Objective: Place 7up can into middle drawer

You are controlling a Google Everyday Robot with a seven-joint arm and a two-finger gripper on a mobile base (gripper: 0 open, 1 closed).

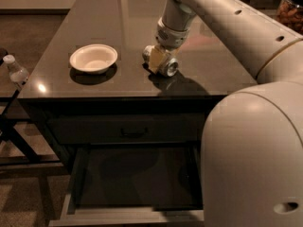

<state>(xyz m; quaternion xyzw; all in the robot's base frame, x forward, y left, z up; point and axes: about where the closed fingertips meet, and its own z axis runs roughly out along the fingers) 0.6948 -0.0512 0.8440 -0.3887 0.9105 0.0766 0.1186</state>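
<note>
currently the pincer (159, 60) is down at the counter (94, 18), near the middle of the front half of the top, at the end of a smooth off-white arm (222, 18) that reaches in from the upper right. its cream-yellow tip lies against the 7up can (169, 67). how far the pincer is open, and whether it has hold of the can, cannot be told.

the 7up can lies on its side on the counter, at the pincer tip, with its shiny round metal end turned toward the front right. its body is silver-white aluminium; the printing on it cannot be read. a dark shadow falls on the counter just in front of it.

the counter top is a dark, glossy, flat slab that reflects light. to the left of the can, well apart from it, stands a round cream bowl (93, 58) with a shallow, matt interior.

below the counter edge is a wide upper drawer front (94, 129) with a dark bar handle (134, 132). beneath it the middle drawer (132, 178) is pulled out: a wide dark grey box with a flat bottom and a lighter grey front panel edge. its right part is hidden by the rounded off-white robot body (255, 155).

at the far left stands a clear plastic bottle (17, 71) with a white cap. at the upper right is a jar (289, 11) of brown pieces.
</note>
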